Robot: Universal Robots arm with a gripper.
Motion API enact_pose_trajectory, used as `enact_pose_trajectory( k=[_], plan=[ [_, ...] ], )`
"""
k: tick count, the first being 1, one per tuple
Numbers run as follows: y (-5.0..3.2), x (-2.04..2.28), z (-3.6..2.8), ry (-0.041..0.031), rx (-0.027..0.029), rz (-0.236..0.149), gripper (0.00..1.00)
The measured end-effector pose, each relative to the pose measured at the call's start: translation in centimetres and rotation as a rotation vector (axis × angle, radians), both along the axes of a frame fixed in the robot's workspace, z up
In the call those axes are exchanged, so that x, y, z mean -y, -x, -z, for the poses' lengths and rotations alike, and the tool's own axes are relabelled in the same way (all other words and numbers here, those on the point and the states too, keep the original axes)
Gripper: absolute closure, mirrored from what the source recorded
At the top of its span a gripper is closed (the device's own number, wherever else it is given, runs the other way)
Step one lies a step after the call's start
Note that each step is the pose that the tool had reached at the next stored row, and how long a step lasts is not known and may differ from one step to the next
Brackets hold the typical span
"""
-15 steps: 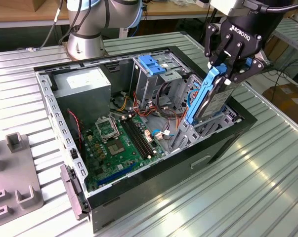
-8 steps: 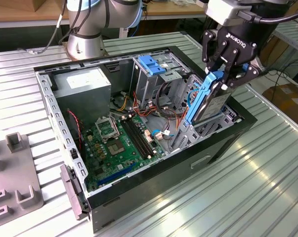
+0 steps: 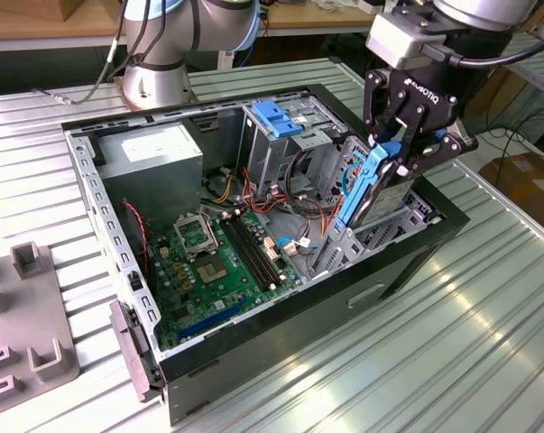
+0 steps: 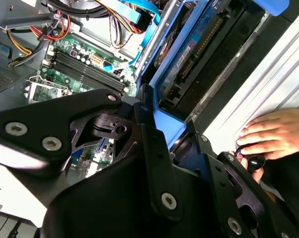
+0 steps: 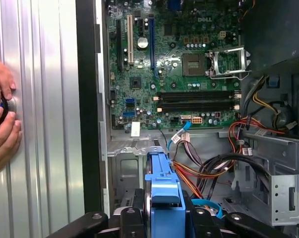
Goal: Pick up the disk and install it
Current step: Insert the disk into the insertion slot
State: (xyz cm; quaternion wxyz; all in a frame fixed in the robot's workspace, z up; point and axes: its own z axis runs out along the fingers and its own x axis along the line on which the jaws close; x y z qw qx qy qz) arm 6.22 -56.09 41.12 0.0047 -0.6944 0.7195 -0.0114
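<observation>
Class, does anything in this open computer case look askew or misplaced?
The flat grey-metal hard drive with blue plastic rails hangs tilted on edge in the jaws of the gripper, not seated in the black metal case.

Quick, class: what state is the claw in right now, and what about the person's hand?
Claw: closed on the disk.
Hand: fingers around a small black object.
</observation>
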Motion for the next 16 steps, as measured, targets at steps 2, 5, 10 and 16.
enact_pose_trajectory(
  k=[2, 5, 10, 16],
  plan=[
    [0.0, 0.0, 0.49, -0.0001, -0.0004, 0.0, 0.63],
    [0.0, 0.0, 1.17, -0.0001, -0.001, 0.0, 0.63],
    [0.0, 0.0, 2.56, -0.0001, -0.0015, 0.0, 0.63],
    [0.0, 0.0, 3.7, -0.0001, -0.0015, 0.0, 0.63]
  ],
)
